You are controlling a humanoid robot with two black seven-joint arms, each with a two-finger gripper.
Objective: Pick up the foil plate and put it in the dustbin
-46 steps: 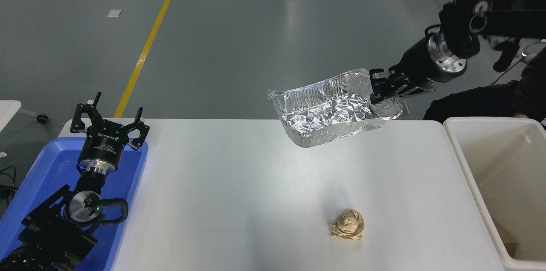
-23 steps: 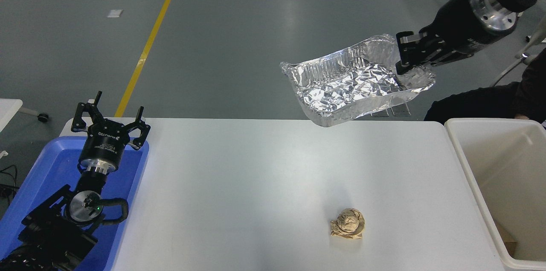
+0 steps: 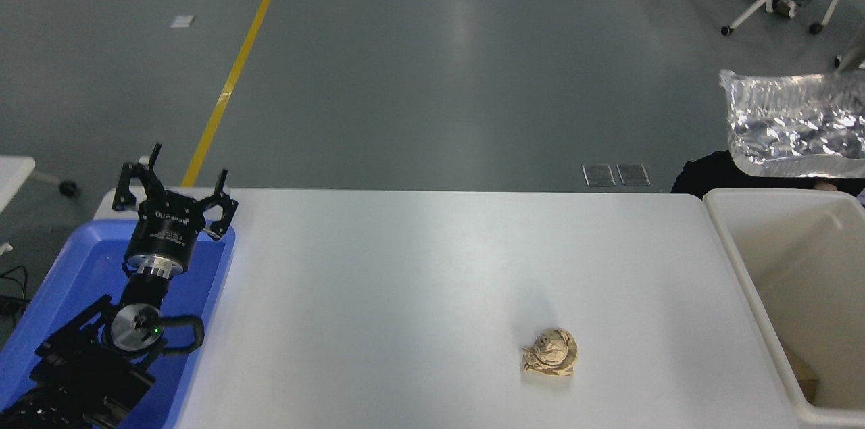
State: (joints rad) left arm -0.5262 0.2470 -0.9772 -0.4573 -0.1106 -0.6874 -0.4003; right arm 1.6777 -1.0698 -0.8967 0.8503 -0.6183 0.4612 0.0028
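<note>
The shiny crinkled foil plate (image 3: 794, 125) hangs in the air at the right edge of the head view, above the far end of the cream-white dustbin (image 3: 740, 260). The plate runs off the picture's right side, and whatever holds it is outside the picture. My right arm and gripper do not show at all. My left gripper (image 3: 174, 192) is parked at the lower left above the blue tray, open, with nothing between its fingers.
A crumpled brown paper ball (image 3: 551, 352) lies on the white table (image 3: 405, 294) toward the front right. A shallow blue tray (image 3: 74, 273) sits at the table's left end. A dark sleeve (image 3: 703, 175) shows behind the dustbin; a chair stands far right.
The foil plate swung right and a little up, from over the table's far edge to above the dustbin. The right arm and its gripper have gone out of the picture.
</note>
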